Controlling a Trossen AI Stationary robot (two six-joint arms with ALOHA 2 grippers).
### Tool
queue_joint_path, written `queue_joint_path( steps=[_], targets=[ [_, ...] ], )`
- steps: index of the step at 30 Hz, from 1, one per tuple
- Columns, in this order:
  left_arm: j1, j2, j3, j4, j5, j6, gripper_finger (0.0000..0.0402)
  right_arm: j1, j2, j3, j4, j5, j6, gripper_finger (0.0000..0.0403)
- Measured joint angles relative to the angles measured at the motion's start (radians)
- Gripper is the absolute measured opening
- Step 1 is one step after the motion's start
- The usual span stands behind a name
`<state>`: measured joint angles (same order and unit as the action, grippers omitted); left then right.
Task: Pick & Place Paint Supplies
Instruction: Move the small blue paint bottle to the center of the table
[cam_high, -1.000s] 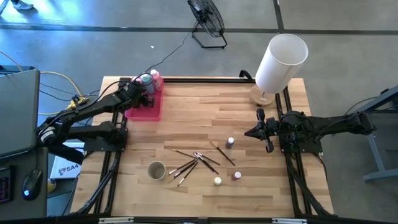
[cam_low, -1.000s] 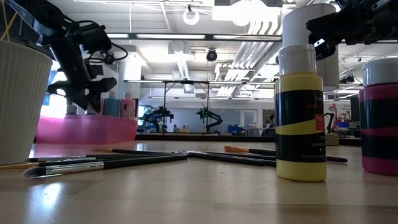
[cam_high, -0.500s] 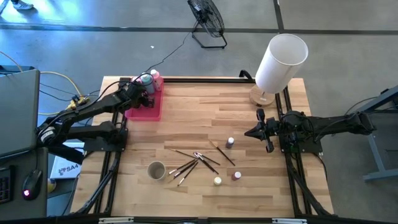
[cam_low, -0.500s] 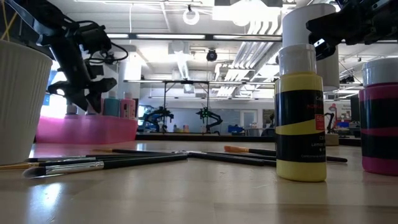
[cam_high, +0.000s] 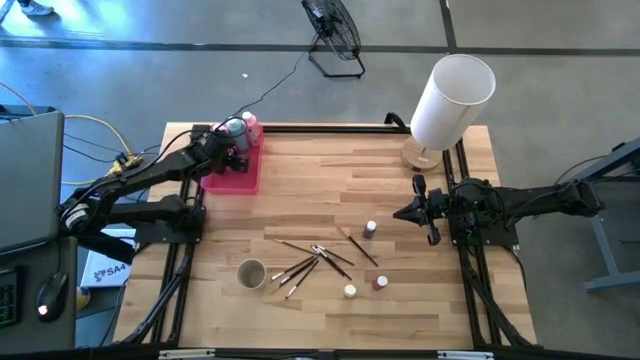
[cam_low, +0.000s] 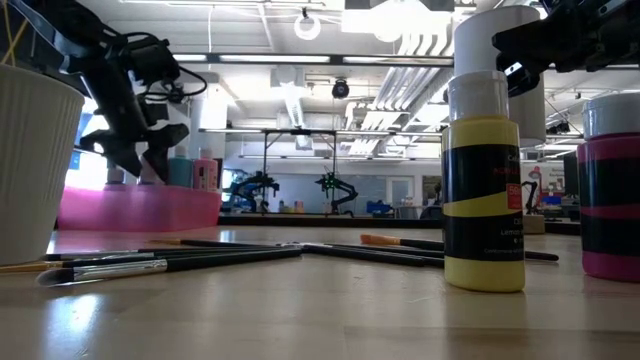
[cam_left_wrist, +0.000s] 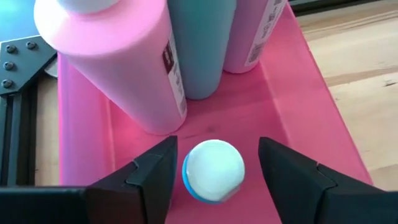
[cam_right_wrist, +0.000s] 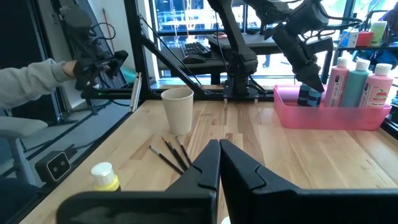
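Note:
My left gripper (cam_left_wrist: 214, 163) hangs open over the pink tray (cam_left_wrist: 292, 93) at the table's far left corner. Its fingers stand on either side of a small blue paint pot with a white cap (cam_left_wrist: 213, 169), with a gap on each side. The pot stands on the tray floor. Behind it in the tray stand two pink squeeze bottles (cam_left_wrist: 118, 62) (cam_left_wrist: 252, 31) and a teal one (cam_left_wrist: 200, 43). Thin brushes (cam_high: 315, 258) and three small pots (cam_high: 370, 229) (cam_high: 350, 291) (cam_high: 381, 283) lie on the wood. My right gripper (cam_high: 400, 213) waits shut and level at the table's right side.
A white paper cup (cam_high: 251, 274) stands near the brushes, toward the table's near left. The big white lampshade (cam_high: 452, 97) stands at the far right corner. In the right wrist view a person's sleeve (cam_right_wrist: 31, 71) shows beyond the table.
My left gripper has opened wider over the tray without moving away, and the small blue pot stands free between its fingers.

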<state>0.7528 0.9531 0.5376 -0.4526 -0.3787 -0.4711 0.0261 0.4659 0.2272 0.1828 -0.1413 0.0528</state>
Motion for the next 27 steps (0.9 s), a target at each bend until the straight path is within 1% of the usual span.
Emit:
queue_joint_path(
  steps=[3,6,12,17,20,21,23,27],
  targets=[
    [0.0,0.0,0.029,-0.001,0.004,0.044,0.0222,0.0,0.0,0.0,0.0,0.0,0.0,0.0003],
    [0.0,-0.001,0.073,-0.011,0.034,0.072,0.0222,0.0,0.0,0.0,0.0,0.0,0.0,0.0003],
    [0.0,-0.001,0.146,-0.042,0.091,0.078,0.0222,0.0,0.0,0.0,0.0,0.0,0.0,0.0003],
    [0.0,-0.001,0.151,-0.045,0.184,0.077,0.0222,0.0,0.0,0.0,0.0,0.0,0.0,0.0003],
    [-0.003,-0.001,0.151,-0.044,0.26,0.117,0.0219,0.0,0.0,0.0,0.0,0.0,0.0,0.0003],
    [-0.011,-0.001,0.151,-0.045,0.284,0.129,0.0216,0.0,0.0,0.0,0.0,0.0,0.0,0.0003],
    [-0.053,-0.001,0.151,-0.044,0.295,0.131,0.0205,0.0,0.0,0.0,0.0,0.0,0.0,0.0003],
    [-0.193,-0.03,0.151,-0.047,0.261,0.128,0.0168,0.0,0.0,0.0,-0.001,0.0,0.001,0.0003]
  ],
)
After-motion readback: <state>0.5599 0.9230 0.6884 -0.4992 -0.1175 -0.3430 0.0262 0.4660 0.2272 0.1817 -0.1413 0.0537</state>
